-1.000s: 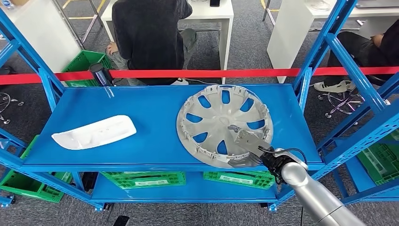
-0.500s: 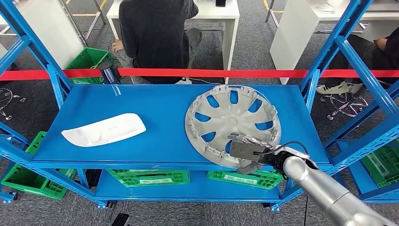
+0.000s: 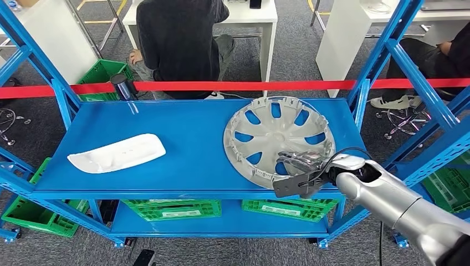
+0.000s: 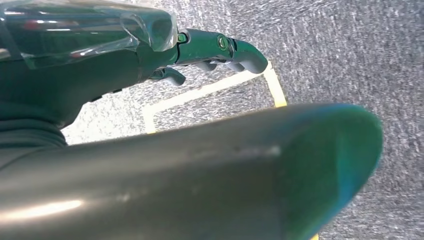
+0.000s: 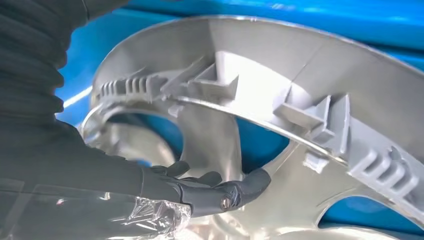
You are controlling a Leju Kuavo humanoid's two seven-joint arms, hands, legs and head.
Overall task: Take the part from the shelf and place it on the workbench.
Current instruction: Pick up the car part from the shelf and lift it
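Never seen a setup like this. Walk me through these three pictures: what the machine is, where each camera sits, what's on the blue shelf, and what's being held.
It is a humanoid robot with two silver arms. The wide picture comes from its head, looking down on a blue shelf. On the shelf lie a grey wheel cover and a white curved part.

The right robot hand reaches onto the cover's near rim; whether it grips yet is unclear. The close-up of grey ribs is that wrist's camera, showing its fingers on the cover.

The last picture is the left wrist camera: the left robot hand hangs over carpet, holding nothing.

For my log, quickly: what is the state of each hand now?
Left hand: holds nothing, fingers extended.
Right hand: fingers on the wheel cover at its near rim; firm grip cannot be told.
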